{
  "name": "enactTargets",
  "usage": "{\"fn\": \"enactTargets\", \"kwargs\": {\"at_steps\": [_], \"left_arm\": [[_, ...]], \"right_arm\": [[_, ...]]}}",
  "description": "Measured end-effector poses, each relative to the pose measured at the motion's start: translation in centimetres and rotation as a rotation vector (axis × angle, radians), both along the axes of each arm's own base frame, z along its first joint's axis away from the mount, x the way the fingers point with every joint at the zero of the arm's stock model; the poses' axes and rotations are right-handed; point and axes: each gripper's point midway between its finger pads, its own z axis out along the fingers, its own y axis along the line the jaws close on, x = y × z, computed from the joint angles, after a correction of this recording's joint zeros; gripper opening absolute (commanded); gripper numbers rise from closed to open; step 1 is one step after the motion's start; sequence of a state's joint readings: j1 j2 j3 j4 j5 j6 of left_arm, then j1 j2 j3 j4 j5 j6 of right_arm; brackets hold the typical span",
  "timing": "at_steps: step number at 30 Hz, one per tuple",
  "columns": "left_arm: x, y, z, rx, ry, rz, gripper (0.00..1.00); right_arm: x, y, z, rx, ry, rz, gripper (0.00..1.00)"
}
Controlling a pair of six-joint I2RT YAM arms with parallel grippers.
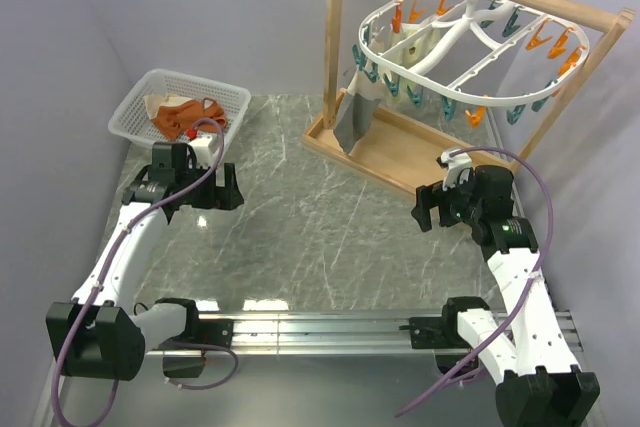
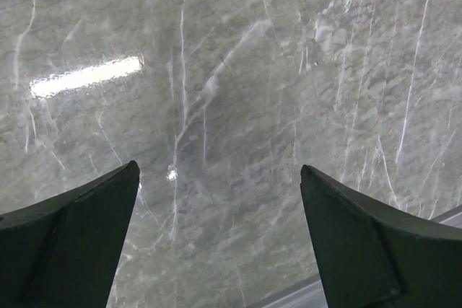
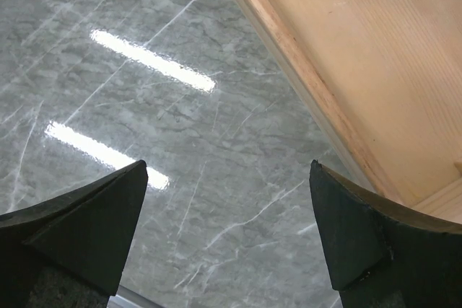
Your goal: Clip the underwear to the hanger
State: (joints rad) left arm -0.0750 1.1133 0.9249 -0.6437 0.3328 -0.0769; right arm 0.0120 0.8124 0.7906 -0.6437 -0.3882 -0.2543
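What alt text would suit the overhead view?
A left claw and right claw, both open, hover over a marble table; orange underwear lies in a white basket back left, and a white peg hanger hangs from a wooden frame back right.

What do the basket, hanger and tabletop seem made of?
Basket: white plastic, judging by its moulded lattice walls. Hanger: smooth white plastic, likely. Tabletop: polished grey veined stone or a marble-look laminate; it mirrors the lights.
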Motion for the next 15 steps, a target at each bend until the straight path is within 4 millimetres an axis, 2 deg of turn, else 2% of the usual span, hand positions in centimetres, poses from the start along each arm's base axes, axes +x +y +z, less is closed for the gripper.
{"fn": "enactTargets", "kwargs": {"at_steps": [3, 6, 11, 15], "left_arm": [[0.4, 0.0, 0.7, 0.001, -0.006, 0.002, 0.99], [1.9, 0.0, 2.5, 0.001, -0.036, 0.006, 0.99], [6.9, 0.5, 7.4, 0.019, -0.126, 0.038, 0.99], [12.5, 1.8, 11.2, 0.035, -0.217, 0.096, 0.97]], "right_arm": [[-0.1, 0.1, 0.0, 0.005, 0.003, 0.008, 1.0], [-0.2, 0.3, -0.1, 0.01, 0.009, 0.015, 1.0], [-0.2, 0.4, -0.4, 0.014, 0.024, 0.019, 1.0], [-0.1, 0.4, -0.7, 0.015, 0.036, 0.02, 1.0]]}}
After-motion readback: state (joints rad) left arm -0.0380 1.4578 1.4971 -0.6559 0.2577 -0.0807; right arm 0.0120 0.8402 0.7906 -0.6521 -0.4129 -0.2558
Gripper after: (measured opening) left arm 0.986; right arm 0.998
